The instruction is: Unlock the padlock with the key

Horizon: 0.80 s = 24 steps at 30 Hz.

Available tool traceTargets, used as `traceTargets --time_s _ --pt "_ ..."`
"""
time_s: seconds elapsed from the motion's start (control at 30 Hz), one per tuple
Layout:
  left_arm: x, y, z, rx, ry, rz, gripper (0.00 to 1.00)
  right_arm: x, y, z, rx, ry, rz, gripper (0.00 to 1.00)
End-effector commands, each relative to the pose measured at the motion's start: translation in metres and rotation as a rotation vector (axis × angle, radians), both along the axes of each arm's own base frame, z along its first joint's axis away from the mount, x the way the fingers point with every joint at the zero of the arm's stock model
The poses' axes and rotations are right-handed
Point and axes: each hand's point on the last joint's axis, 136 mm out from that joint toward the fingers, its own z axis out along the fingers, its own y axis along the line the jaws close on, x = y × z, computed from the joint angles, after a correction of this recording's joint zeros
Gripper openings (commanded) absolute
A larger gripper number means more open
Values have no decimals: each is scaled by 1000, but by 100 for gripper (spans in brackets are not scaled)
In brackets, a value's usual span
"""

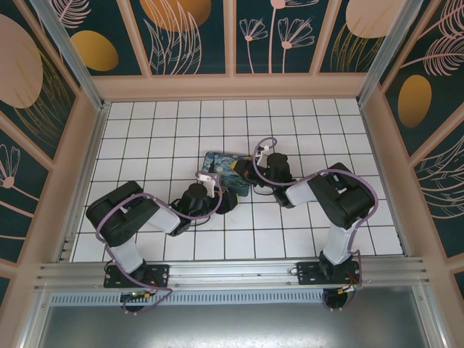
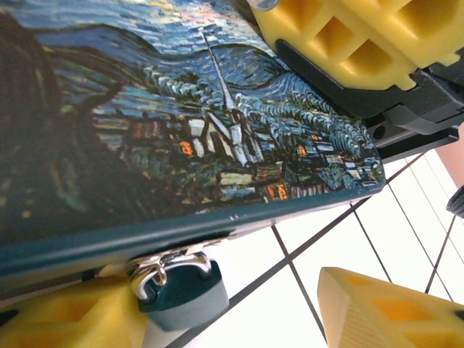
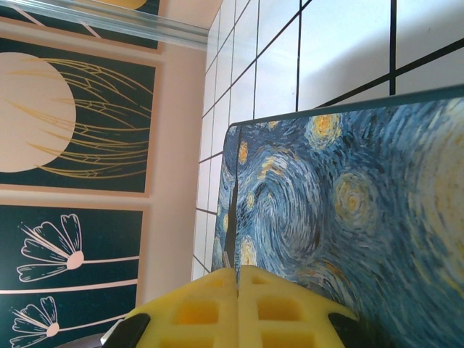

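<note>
From above, a blue-and-yellow painted box (image 1: 225, 168) lies near the middle of the white tiled floor (image 1: 145, 138). The left arm folds low, with the left gripper (image 1: 210, 180) at the middle of the box's near edge, and the right gripper (image 1: 251, 172) reaches in past the box's right edge. At the left wrist, the padlock (image 2: 181, 293) hangs from a hasp (image 2: 177, 257) on the box's edge, beside one yellow finger (image 2: 65, 319), the jaws standing apart. At the right wrist, the fingers (image 3: 210, 312) meet tight over the lid, and a thin silvery sliver (image 3: 226, 259) at their tips is too small to name.
</note>
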Motion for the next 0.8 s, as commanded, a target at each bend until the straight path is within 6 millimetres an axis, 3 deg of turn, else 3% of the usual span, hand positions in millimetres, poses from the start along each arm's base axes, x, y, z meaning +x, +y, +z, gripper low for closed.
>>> traceTargets --time_s 0.0,0.33,0.77 --pt "0 -8 28 -79 -47 -15 63 1 2 -6 -4 10 4 0" --pt "4 -8 5 -56 -5 9 60 -1 1 -8 -3 12 4 0" --pt "10 -3 0 -42 -3 55 43 -2 0 -10 -6 16 4 0"
